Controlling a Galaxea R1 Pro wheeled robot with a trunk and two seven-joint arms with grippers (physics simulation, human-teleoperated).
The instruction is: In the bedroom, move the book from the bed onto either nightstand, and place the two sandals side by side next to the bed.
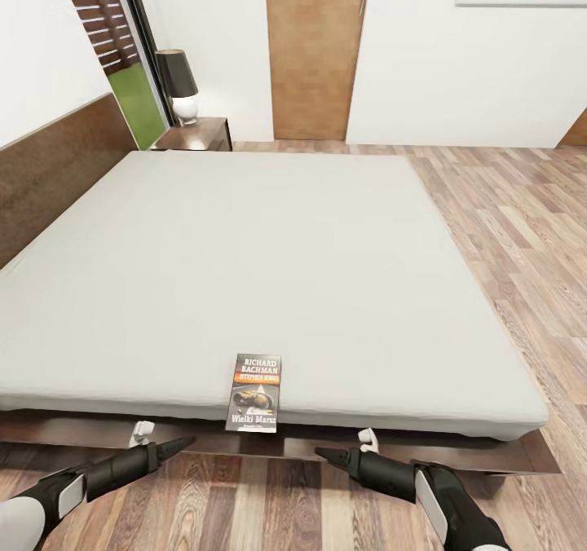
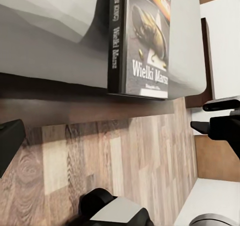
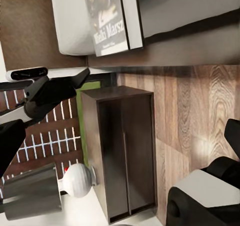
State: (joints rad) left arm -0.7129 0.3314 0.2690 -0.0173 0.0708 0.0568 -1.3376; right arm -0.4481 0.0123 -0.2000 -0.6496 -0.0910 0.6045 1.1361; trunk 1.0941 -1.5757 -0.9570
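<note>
- The book (image 1: 255,393) lies face up at the near edge of the bed (image 1: 244,266), its lower end poking slightly past the mattress lip, spine toward the left.
- Left hand (image 1: 181,445) and right hand (image 1: 326,454) hover low over the floor (image 1: 505,233), just below the book on either side, touching nothing; whether their fingers are spread or closed, I cannot tell.
- For a clean pickup, one hand should rise to mattress height and pinch the overhanging end, sliding the book outward instead of digging into the mattress.
- A nightstand (image 1: 198,134), with its lamp (image 1: 178,85), stands at the left, on this side of the bed, so no drive round the bed is needed.
</note>
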